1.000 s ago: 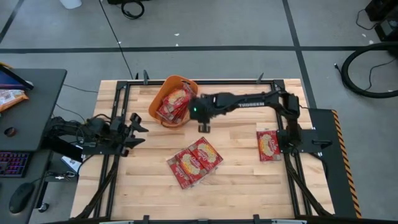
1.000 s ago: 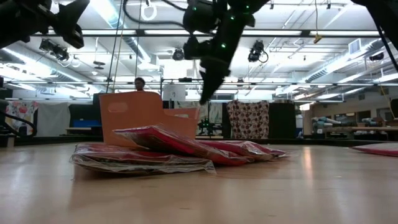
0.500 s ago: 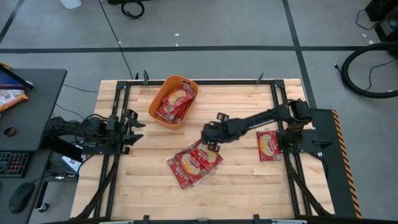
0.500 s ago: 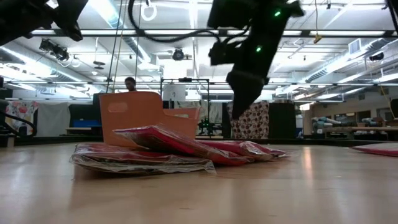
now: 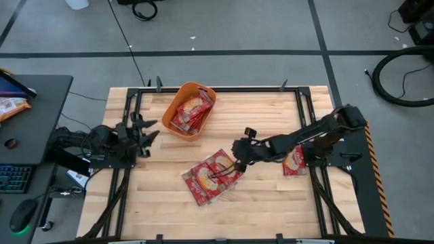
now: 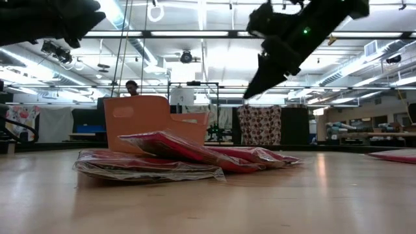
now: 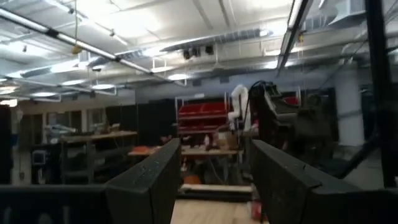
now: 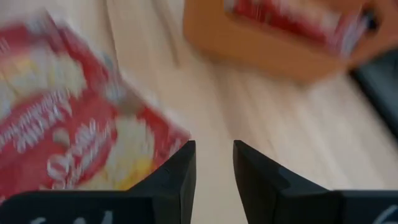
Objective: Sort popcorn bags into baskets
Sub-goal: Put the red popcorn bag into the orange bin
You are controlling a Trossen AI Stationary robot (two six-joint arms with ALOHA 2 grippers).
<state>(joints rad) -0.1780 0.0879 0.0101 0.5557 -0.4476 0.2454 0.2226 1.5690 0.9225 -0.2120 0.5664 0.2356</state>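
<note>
R gripper (image 5: 237, 165): over the near edge of the loose popcorn bags (image 5: 211, 176) mid-table, jaws apart w/ a narrow gap, nothing pinched.
L gripper (image 5: 144, 129): moving at table's left edge, fingers spread, empty.
Basket (image 5: 171, 112): far-left of pile, several bags already inside; one more bag (image 5: 293, 158) by R arm base.
My step: I'd drop straight onto the top bag's edge, pinch one layer only, lift clear before swinging to the tub.
Vs 1 s back: R gripper was beside the basket, now at the pile; bags unmoved.
</note>
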